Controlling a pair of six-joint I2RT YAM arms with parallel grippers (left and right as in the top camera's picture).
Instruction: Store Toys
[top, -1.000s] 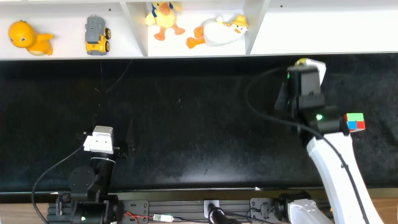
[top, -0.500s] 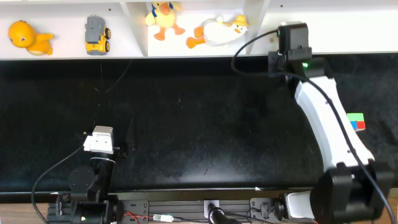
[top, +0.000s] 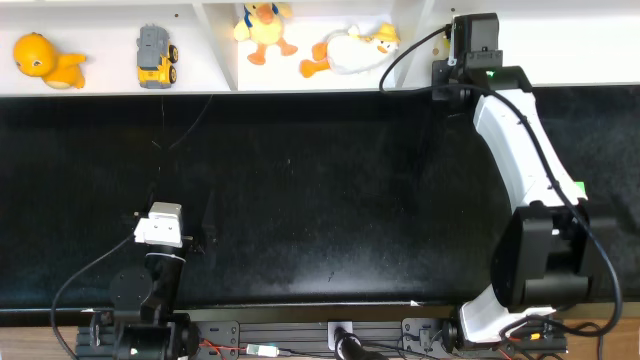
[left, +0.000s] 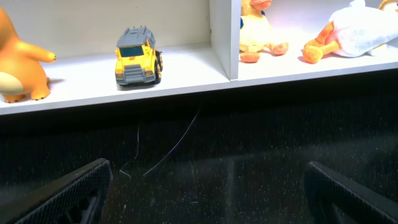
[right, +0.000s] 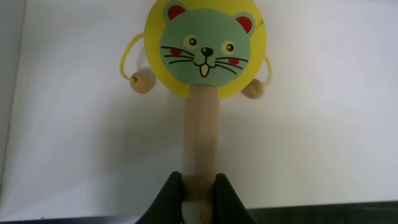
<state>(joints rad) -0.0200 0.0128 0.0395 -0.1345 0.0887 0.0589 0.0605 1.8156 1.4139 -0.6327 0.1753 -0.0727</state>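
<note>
Black matting (top: 320, 200) covers the worktop, and a white shelf (top: 100, 85) runs along its far edge, split by upright dividers into 3 compartments. In the left compartment, an orange dinosaur-like figure sits well apart from a yellow toy truck (top: 157, 57) with a grey back. In the middle compartment, a yellow plush duckling (top: 265, 30) stands near a white plush duck (top: 350, 50) that lies on its side.

From its base at the near right, the right arm stretches across the mat to the right compartment. The right gripper (right: 199, 196) pinches the bottom end of the wooden handle of a rattle drum (right: 205, 53), 1 finger on each side. The drum is a yellow disc with a green cat face, and it points away from the wrist over the white shelf floor. A wooden bead hangs on a cord at each side of the disc. I cannot tell whether the drum rests on the floor or hangs just above it.

The left arm sits folded near its base at the near left. The left gripper (left: 208, 186) is spread wide above the mat, holding nothing and facing the shelf.
</note>
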